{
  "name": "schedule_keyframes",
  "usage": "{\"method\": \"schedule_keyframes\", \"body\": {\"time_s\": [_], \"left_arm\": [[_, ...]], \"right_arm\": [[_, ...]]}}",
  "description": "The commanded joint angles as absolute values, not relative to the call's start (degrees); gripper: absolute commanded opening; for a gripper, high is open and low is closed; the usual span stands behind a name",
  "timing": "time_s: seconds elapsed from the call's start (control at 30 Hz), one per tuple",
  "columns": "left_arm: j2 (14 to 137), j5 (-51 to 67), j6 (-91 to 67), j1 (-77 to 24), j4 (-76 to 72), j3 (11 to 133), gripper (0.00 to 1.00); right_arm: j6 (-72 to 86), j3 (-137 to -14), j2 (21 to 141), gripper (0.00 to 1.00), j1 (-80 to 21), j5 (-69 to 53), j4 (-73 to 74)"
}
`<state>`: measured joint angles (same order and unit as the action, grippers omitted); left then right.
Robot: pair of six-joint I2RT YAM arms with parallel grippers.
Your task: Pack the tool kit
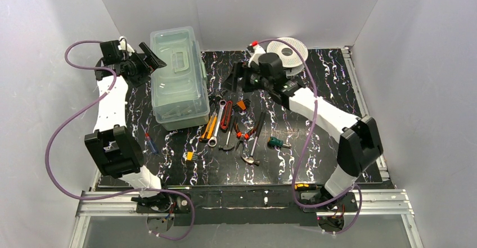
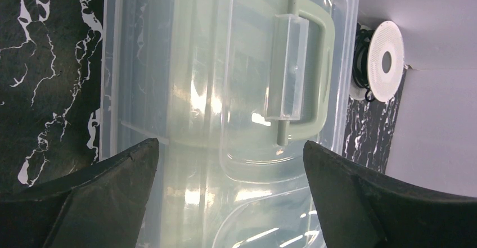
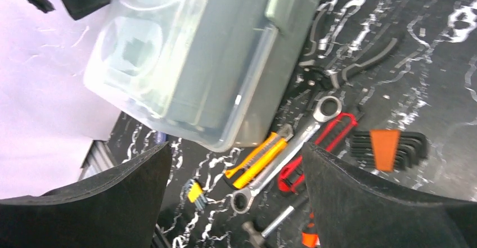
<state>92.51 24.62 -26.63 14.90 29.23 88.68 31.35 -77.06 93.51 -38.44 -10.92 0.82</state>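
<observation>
The closed translucent toolbox (image 1: 177, 82) with a pale green handle (image 2: 292, 68) stands at the back left of the black mat. My left gripper (image 1: 151, 62) is open and empty, hovering over the lid's left side (image 2: 229, 144). My right gripper (image 1: 237, 80) is open and empty above the mat, right of the box (image 3: 236, 147). Loose tools lie to the right of the box: a yellow utility knife (image 1: 209, 127) (image 3: 259, 158), a wrench (image 1: 218, 121) (image 3: 287, 152), a red tool (image 1: 226, 116), an orange hex-key set (image 1: 242, 105) (image 3: 388, 147), a hammer (image 1: 250, 147) and a green-handled screwdriver (image 1: 277, 142).
A white wire spool (image 1: 288, 50) sits at the back, right of the box (image 2: 385, 62). A blue screwdriver (image 1: 151, 144) and a small yellow hex-key set (image 1: 189, 156) lie near the front left. Black pliers (image 3: 337, 71) lie beside the box. White walls enclose the mat.
</observation>
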Motion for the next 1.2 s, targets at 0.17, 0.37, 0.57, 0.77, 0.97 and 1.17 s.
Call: {"method": "schedule_keyframes", "body": {"time_s": [0.17, 0.37, 0.57, 0.77, 0.97, 1.17], "left_arm": [[99.86, 27.17, -26.38, 14.93, 33.53, 101.12, 1.00], [110.28, 27.21, -27.77, 15.06, 35.52, 112.29, 0.98], [114.30, 34.35, -27.17, 14.85, 35.69, 109.90, 0.86], [103.85, 35.59, -25.10, 14.50, 35.22, 98.22, 0.86], [93.50, 35.02, -23.65, 12.50, 34.41, 85.00, 0.86], [82.66, 33.60, -25.19, 11.02, 32.40, 75.14, 0.88]], "right_arm": [[39.19, -96.81, 107.85, 0.91, -41.86, -10.96, 6.74], [40.79, -111.78, 119.40, 0.91, -46.04, -9.97, 10.95], [40.72, -109.84, 121.54, 0.88, -51.86, -11.87, 10.71], [39.89, -106.19, 119.03, 0.88, -57.76, -10.54, 7.83], [39.94, -99.06, 112.50, 0.88, -58.01, -9.19, 5.84], [40.08, -90.18, 105.56, 0.88, -58.01, -6.55, 4.61]]}}
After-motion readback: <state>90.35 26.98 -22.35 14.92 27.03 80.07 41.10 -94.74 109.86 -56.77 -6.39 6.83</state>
